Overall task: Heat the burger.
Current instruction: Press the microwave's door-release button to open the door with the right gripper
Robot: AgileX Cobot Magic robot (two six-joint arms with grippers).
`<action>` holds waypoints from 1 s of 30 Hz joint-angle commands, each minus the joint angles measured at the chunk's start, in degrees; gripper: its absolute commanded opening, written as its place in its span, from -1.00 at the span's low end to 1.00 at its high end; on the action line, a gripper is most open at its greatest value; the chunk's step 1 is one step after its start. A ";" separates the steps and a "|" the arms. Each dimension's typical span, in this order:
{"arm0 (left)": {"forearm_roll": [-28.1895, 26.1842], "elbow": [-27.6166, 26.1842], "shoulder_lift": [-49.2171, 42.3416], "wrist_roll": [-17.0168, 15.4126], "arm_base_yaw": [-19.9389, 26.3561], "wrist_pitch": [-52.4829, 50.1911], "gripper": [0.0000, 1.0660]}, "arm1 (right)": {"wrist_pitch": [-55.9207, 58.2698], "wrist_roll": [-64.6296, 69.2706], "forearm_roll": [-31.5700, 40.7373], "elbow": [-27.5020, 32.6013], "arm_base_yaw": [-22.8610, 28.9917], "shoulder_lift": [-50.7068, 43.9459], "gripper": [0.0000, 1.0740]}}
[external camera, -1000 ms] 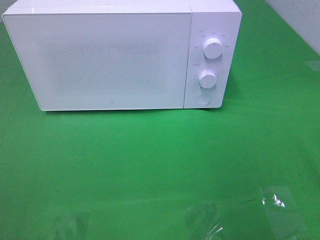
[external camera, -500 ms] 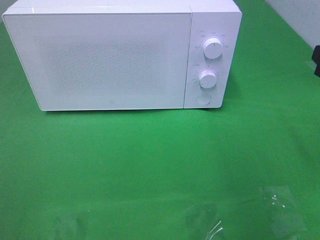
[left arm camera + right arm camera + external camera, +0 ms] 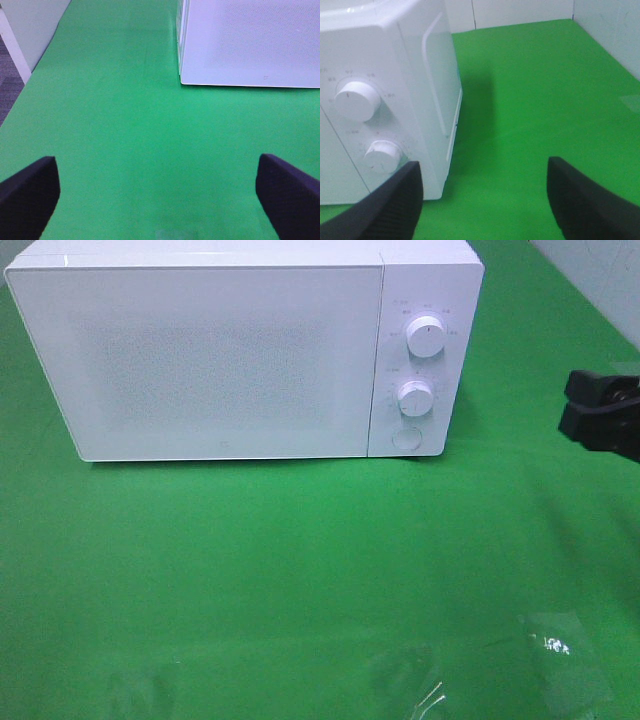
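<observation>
- The left pincer (image 3: 159,200) has its two dark fingers (image 3: 27,195) spread wide, with only bare green tabletop (image 3: 125,125) between them; it grips nothing.
- Ahead of this pincer and off to one side stands the microwave (image 3: 250,45), with a lower front corner nearest. The fingers are well apart from it.
- This pincer does not show in the high view.
- The right pincer (image 3: 570,403) enters at the right edge of the high view. Its fingers (image 3: 590,385) are parted and nothing is held between them.
- The microwave (image 3: 220,355) lies to this pincer's left, near but not touching, with a strip of tabletop (image 3: 300,560) between the two.
- The control panel is the part of the microwave closest to this pincer. It carries an upper knob (image 3: 426,337), a lower knob (image 3: 414,397) and a round button (image 3: 405,438) below them.
- In the right wrist view the pincer (image 3: 485,205) faces along the microwave's side wall. The upper knob (image 3: 357,100) and lower knob (image 3: 382,155) sit just beyond one finger (image 3: 380,210).
- The microwave door is shut, and its frosted white front shows nothing of the inside.
- The burger appears in no view, so I cannot tell where it is.
- Clear glossy patches (image 3: 565,655) lie on the tabletop well in front of the microwave, far from both pincers.
</observation>
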 commanded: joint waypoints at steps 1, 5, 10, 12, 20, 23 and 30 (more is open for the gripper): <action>0.00 0.23 -1.03 -0.11 0.17 -0.46 0.88 | -7.79 -8.42 8.77 0.00 6.93 5.79 0.25; 0.00 0.23 -1.03 -0.11 0.17 -0.46 0.88 | -12.89 -10.71 14.61 0.00 13.01 9.63 0.25; 0.00 0.23 -1.03 -0.11 0.17 -0.46 0.88 | -19.48 -10.83 23.03 -0.86 22.29 16.16 0.25; 0.00 0.23 -1.03 -0.11 0.17 -0.46 0.88 | -19.60 -10.83 25.27 -1.78 24.52 17.99 0.25; 0.00 0.23 -1.03 -0.11 0.17 -0.46 0.88 | -19.48 -10.43 27.85 -6.19 30.25 22.46 0.25; 0.00 0.23 -1.03 -0.11 0.17 -0.46 0.88 | -19.54 -6.07 27.79 -7.96 32.14 23.43 0.25; 0.00 0.23 -1.03 -0.11 0.17 -0.46 0.88 | -19.48 15.36 27.22 -8.14 32.43 23.43 0.22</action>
